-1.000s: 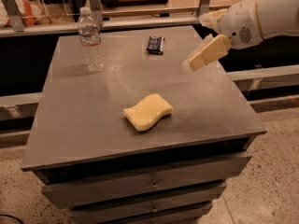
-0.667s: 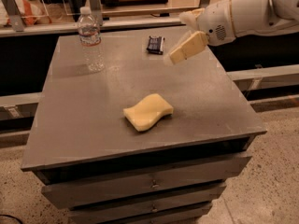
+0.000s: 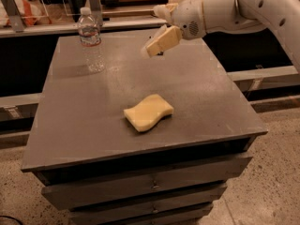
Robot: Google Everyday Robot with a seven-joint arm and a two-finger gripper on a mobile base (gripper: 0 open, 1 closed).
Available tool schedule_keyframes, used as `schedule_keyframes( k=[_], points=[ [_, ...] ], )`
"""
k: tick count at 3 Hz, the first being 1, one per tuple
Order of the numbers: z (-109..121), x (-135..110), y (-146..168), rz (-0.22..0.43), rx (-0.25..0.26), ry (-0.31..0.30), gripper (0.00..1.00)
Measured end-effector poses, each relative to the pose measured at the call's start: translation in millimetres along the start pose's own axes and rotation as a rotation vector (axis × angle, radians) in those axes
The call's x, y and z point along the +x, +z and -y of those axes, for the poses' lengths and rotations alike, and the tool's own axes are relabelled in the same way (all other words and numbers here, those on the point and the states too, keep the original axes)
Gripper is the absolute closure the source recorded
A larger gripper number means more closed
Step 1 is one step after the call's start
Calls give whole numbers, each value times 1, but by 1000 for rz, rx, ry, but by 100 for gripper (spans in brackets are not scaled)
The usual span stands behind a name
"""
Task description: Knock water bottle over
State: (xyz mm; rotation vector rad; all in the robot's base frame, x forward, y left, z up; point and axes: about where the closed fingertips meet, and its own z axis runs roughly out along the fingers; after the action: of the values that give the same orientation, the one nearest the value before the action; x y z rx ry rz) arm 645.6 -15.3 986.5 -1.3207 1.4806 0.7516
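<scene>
The water bottle stands upright near the far left corner of the tabletop, a little in from both edges. It is clear and ribbed, with its white cap on top and a narrow label band around the upper part. Nothing touches it, and a faint shadow falls on the gray surface to its left. The gripper hangs over the far edge of the tabletop, about midway along it, to the right of the bottle and well apart from it. Its tan end tilts down and to the left, toward the bottle's side of the table, and it rests on nothing. The gripper is spread wide open, and it holds nothing that can be seen. The white arm behind it reaches in from beyond the far right corner and leaves the view at the right side. 1 yellow sponge with wavy edges lies flat near the middle of the tabletop, a bit closer to the near edge, apart from both the bottle and the gripper. Below the near edge, the gray cabinet shows 3 drawer fronts stacked one above another, and the cabinet stands on a speckled floor.
</scene>
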Motion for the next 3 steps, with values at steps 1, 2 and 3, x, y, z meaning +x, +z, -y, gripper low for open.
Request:
schedule_keyframes(
  k=[1, 2, 3],
  points=[
    [0, 0, 0, 0, 0, 0, 0],
    [0, 5, 11, 15, 31, 11, 0],
    [2, 18, 44, 62, 38, 31, 0]
  ],
)
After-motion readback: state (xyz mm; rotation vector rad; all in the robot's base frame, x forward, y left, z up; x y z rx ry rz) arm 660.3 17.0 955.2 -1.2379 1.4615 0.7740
